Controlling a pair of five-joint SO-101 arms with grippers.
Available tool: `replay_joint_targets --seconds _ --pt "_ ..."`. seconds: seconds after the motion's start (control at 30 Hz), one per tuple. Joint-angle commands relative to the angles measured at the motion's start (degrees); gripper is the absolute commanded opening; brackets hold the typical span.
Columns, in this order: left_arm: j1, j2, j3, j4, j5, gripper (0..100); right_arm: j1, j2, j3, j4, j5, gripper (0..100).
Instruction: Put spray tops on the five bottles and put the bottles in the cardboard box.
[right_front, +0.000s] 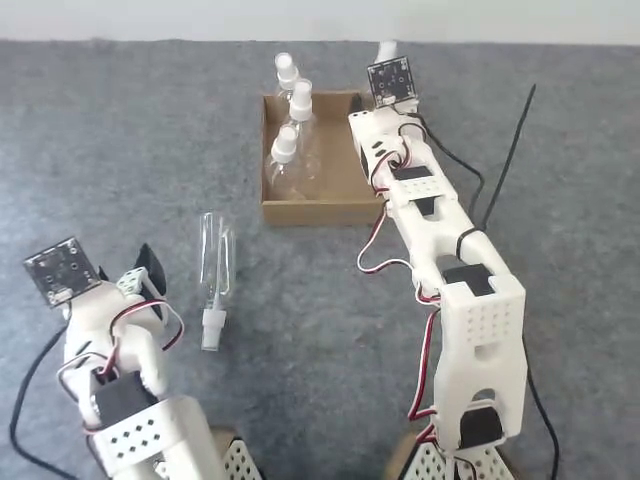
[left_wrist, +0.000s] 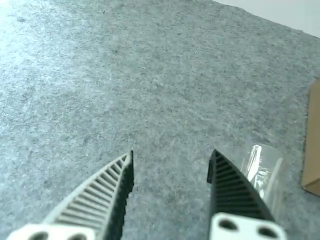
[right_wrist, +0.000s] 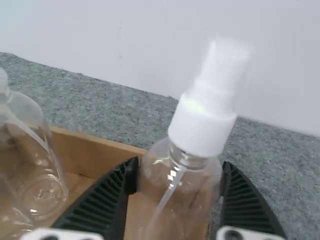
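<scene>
Bottles (right_front: 290, 170) with spray tops (right_front: 300, 93), three of them, sit in the cardboard box (right_front: 340, 205) toward its 9 o'clock side. We hold a fourth bottle (right_wrist: 180, 195), also topped, clamped upright in our right fingers (right_wrist: 110, 200) at the box's 1 o'clock corner. A fifth bottle (right_front: 215, 262) lies on the worktop (right_front: 120, 150) at the box's 7 o'clock, near our left fingers (left_wrist: 112, 190), which stand apart.

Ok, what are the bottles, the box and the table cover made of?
The bottles look like clear, glossy plastic: you can see through them and they catch glints. The box is brown cardboard, matt, with plain cut edges. The table cover is probably grey felt or low carpet, going by its fuzzy, speckled texture.
</scene>
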Motion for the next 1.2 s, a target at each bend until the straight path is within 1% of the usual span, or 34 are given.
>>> replay_joint_targets --seconds 0.0,0.37,0.77,0.87,1.03,1.17 --pt "-0.2 -0.9 -0.2 -1.6 -0.1 23 1.5 -6.5 1.3 0.8 0.4 25.8" --pt "-0.1 -0.9 -0.2 -1.6 -0.1 23 1.3 -11.3 6.0 0.3 0.3 26.3" --pt "0.0 -0.9 -0.2 -1.7 -0.1 23 1.1 -12.4 5.7 2.5 0.8 26.2" --pt "0.0 -0.9 -0.2 -1.7 -0.1 23 0.9 -12.4 5.8 2.4 4.7 25.4" --pt "0.0 -0.9 -0.2 -1.7 -0.1 23 0.0 -12.3 5.9 2.3 10.8 16.5" --pt "0.0 -0.9 -0.2 -1.7 -0.1 23 -0.2 -12.0 6.0 2.3 13.7 15.1"
